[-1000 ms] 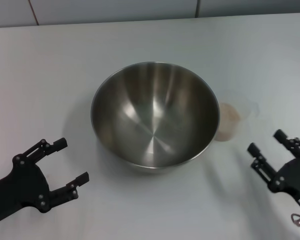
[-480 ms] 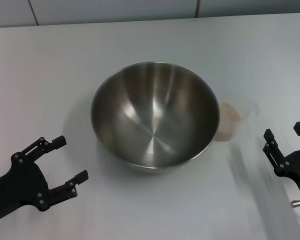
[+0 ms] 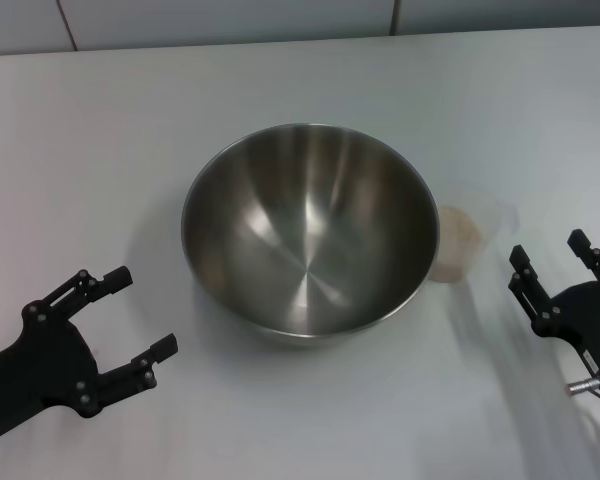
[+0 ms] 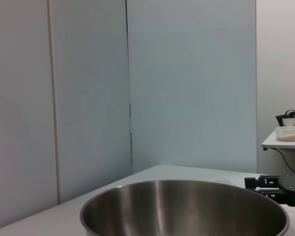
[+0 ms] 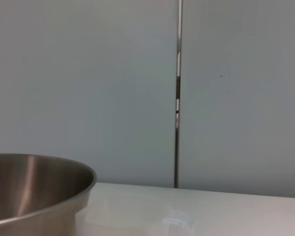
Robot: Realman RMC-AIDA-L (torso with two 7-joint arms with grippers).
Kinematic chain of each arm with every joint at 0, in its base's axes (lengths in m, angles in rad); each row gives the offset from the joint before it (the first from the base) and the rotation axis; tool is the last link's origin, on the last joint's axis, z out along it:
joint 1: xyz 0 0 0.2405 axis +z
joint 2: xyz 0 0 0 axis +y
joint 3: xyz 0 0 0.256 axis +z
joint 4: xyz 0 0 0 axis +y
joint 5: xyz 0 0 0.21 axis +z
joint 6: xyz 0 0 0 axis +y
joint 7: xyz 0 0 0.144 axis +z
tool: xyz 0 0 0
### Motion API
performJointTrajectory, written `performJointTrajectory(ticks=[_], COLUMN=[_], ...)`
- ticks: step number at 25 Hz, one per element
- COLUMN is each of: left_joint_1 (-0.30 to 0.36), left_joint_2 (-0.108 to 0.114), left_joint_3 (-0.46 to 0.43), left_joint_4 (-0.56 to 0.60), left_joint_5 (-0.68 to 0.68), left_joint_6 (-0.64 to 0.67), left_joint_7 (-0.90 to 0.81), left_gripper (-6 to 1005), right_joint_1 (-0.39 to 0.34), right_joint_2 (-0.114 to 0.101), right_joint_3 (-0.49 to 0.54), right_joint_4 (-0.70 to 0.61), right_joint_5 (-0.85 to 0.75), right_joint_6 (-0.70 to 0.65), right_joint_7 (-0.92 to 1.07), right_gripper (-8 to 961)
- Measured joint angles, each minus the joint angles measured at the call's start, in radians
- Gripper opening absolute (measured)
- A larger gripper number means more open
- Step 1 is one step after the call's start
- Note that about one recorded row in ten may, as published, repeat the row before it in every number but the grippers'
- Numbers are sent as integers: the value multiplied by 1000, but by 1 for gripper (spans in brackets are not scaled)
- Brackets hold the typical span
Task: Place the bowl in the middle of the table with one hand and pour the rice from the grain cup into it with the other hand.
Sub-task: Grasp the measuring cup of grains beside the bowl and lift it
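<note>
1. White and flat, the table [image 3: 100, 120] runs back to a pale grey wall; nothing much else is on it.

2. The bowl [image 3: 310, 228] sits about in the middle of the table, standing upright, so that part of the job looks done; the inside is shiny and bare, with no grains in it.

3. The grain cup [image 3: 462, 238] stands on the table just beside the bowl, on the robot's right side; the rice [image 3: 458, 232] is a pale heap inside the cup (the cup is see-through, so its edges are hard to pick out); no pouring has happened, and that is the part left to do.

4. The left gripper [image 3: 118, 312] is low and near the front of the table, apart from the bowl; its two fingers are spread wide and hold nothing.

5. The right gripper [image 3: 553, 257] is near the cup but not touching it, its fingers pointing up the table; its fingers are spread too, with nothing between them; I think it needs to reach the cup and take hold of it next.
</note>
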Motion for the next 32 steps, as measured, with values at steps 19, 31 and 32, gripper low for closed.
performJointTrajectory(ticks=[19,31,32], left_joint_1=[-10,-21,-21], left_joint_2=[-10,-10,-10], left_joint_3=[-46,-64,-64], left_joint_4=[-5,-7,-7], left_joint_5=[0,0,0], left_joint_6=[-5,-2,-2], left_joint_7=[1,-2,-2], left_gripper=[863,863,863], right_joint_1=[101,128,128], right_joint_2=[-2,-2,-2], right_joint_3=[8,24,24], right_joint_4=[-25,-28,-28], right_joint_5=[41,41,41], right_joint_6=[69,87,87], right_joint_7=[6,8,8], right_gripper=[645,631,630])
